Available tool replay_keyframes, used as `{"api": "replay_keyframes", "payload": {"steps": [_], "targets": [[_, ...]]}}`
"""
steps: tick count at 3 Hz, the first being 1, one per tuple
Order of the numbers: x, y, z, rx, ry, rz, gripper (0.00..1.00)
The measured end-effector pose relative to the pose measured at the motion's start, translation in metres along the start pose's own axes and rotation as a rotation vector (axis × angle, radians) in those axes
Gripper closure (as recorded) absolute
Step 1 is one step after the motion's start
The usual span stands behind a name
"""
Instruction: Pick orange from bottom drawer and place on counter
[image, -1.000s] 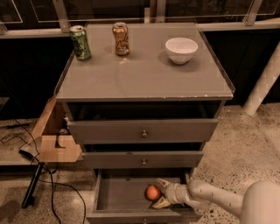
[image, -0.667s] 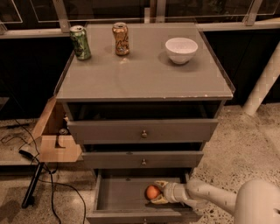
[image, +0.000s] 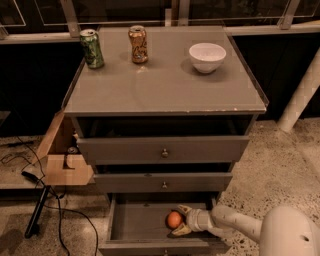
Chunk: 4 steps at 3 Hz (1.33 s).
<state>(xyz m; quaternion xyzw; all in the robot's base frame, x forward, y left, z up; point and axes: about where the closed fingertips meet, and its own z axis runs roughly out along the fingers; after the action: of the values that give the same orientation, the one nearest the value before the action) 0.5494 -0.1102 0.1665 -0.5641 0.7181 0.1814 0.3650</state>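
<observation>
The orange (image: 173, 219) lies on the floor of the pulled-out bottom drawer (image: 135, 221), right of its middle. My gripper (image: 181, 220) reaches into the drawer from the right, low at the frame's bottom. It is open, with one finger behind the orange's right side and one finger in front of it. The orange still rests on the drawer floor. The counter (image: 165, 85) is the grey top of the cabinet, high above the drawer.
On the counter stand a green can (image: 92, 48), a copper-orange can (image: 138, 44) and a white bowl (image: 207, 56) along the back. The two upper drawers are slightly open. An open cardboard box (image: 62, 160) and cables sit left of the cabinet. A white post (image: 300, 100) stands at the right.
My gripper has moved down a little inside the bottom drawer, and its fingers still straddle the orange. The orange has not moved.
</observation>
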Motion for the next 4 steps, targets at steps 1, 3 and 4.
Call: {"api": "replay_keyframes", "payload": {"steps": [1,3,4], "targets": [[0.006,0.001,0.012,-0.010,-0.009,0.020,0.27],[0.011,0.005,0.029,-0.026,-0.025,0.037,0.44],[0.011,0.006,0.029,-0.026,-0.025,0.037,0.67]]}}
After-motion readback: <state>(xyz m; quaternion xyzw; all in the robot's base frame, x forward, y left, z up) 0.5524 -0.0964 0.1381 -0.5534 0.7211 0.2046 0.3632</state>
